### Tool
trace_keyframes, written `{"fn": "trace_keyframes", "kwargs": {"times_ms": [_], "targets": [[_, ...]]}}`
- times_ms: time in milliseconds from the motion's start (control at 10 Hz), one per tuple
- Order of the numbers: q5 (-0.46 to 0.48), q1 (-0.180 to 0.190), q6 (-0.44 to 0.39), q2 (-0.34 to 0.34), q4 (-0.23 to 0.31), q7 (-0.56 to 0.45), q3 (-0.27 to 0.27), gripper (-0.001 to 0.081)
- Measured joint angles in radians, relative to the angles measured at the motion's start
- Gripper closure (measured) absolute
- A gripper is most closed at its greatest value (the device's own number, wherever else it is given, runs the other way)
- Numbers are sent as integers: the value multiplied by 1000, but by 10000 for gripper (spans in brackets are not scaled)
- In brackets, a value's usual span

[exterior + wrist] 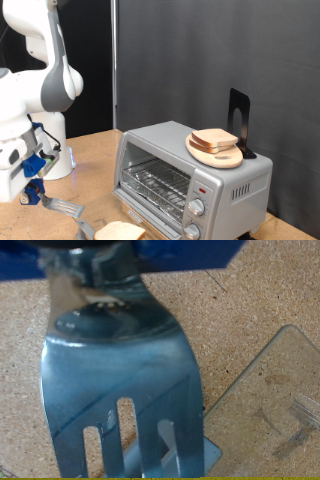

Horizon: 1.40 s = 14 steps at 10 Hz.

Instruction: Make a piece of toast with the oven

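Note:
The silver oven [195,175] stands at the exterior view's right with its glass door [268,405] folded down and the wire rack showing inside. A pale tan piece of toast [118,232] lies low in front of the oven, at the exterior view's bottom edge. My gripper [34,190] hangs at the exterior view's left, well above the tabletop, shut on the handle of a slotted metal spatula [120,380]. The spatula's blade [66,207] points toward the toast but stops short of it. In the wrist view the blade fills the picture below the gripper [95,265].
A round wooden plate [217,157] with two stacked bread slices [214,140] sits on the oven's roof, next to a black upright stand [238,120]. Two knobs [198,208] are on the oven's right panel. The cork-brown table [95,150] extends behind the gripper.

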<state>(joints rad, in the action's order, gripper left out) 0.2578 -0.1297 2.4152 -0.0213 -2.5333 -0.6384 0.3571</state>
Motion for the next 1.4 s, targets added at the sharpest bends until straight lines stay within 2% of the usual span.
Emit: {"fn": "trace_keyframes", "kwargs": {"times_ms": [400, 700, 1400], "targets": [[5, 5, 36, 19, -20, 36, -33, 440], [-21, 8, 40, 33, -29, 97, -53, 440], [-5, 8, 42, 56, -30, 147, -96, 440]]}}
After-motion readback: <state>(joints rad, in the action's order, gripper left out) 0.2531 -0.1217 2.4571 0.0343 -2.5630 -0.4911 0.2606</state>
